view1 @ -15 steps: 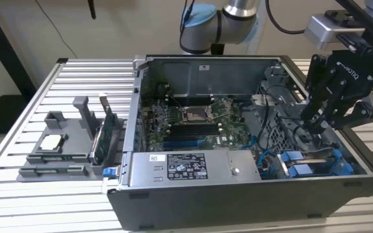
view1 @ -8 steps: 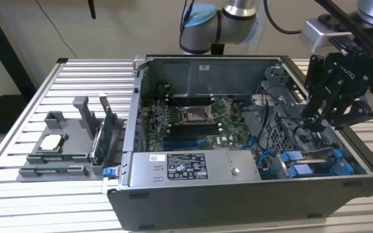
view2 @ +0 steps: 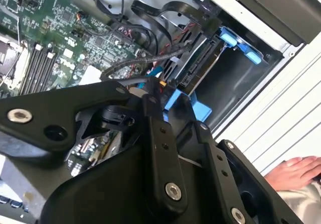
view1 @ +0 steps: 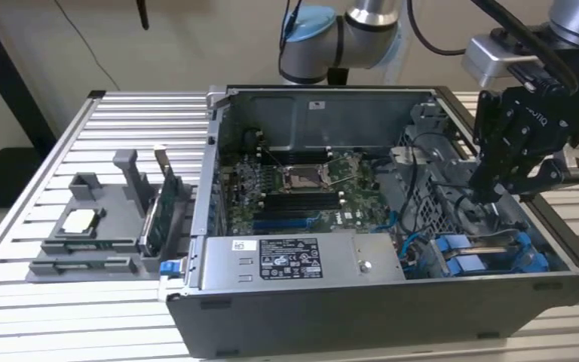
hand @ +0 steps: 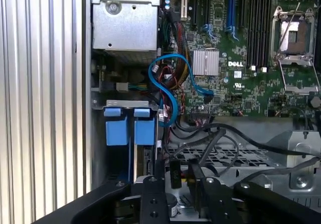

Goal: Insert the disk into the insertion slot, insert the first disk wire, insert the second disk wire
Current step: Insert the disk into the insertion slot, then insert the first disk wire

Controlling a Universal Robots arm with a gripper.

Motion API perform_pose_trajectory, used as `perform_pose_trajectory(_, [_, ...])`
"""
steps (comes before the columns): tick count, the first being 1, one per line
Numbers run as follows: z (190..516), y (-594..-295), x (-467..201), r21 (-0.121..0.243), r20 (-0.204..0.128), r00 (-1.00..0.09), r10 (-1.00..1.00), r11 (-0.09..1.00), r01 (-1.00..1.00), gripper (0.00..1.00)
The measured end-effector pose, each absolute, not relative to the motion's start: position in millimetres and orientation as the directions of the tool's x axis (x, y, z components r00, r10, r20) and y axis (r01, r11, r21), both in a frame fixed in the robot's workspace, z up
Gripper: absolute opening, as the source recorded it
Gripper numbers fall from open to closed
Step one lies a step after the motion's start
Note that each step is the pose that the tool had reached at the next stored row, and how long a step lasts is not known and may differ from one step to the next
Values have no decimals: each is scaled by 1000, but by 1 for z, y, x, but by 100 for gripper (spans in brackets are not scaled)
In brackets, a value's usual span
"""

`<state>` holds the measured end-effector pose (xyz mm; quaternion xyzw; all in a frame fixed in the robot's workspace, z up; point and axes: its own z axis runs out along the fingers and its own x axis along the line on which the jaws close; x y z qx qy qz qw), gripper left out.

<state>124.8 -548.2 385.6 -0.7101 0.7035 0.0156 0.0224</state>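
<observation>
**Q:** Gripper first, quick.

**A:** One black linkage-arm gripper (view1: 488, 197), down inside the open grey computer case (view1: 370, 317), on the exterior view's right. Its jaws are drawn nearly together and closing on a small black wire plug (hand: 174, 173).

**Q:** And the disk?

**A:** The disk (hand: 144, 131) is seated in the narrow grey metal insertion slot (hand: 128, 104), just beside the gripper. It's seen end-on: a bright blue plastic carrier tab with a thin dark edge behind it. The silver face and label are hidden.

**Q:** How many blue ones?

**A:** Two, side by side. The second blue carrier (hand: 115, 131) sits on the case-wall side.

**Q:** Everything else, counted.

**A:** One green motherboard (hand: 235, 58) with one open square processor socket (hand: 293, 33). One large silver power supply box (view1: 289, 260) with a black-and-white sticker. Blue looped cables (hand: 168, 91) lie between that box and the slot; I can't tell how many. One grey plastic parts holder (view1: 99, 226) stands outside the case at the exterior view's left, on one ribbed aluminium table (view1: 68, 324). One person's hand (view2: 296, 173) is by the table slats in the second wrist view, well apart from the gripper.
</observation>
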Motion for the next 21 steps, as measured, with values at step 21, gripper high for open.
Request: perform_pose_trajectory(21, [373,-551,135,-19,-54,13,-998,-12,-1000,19])
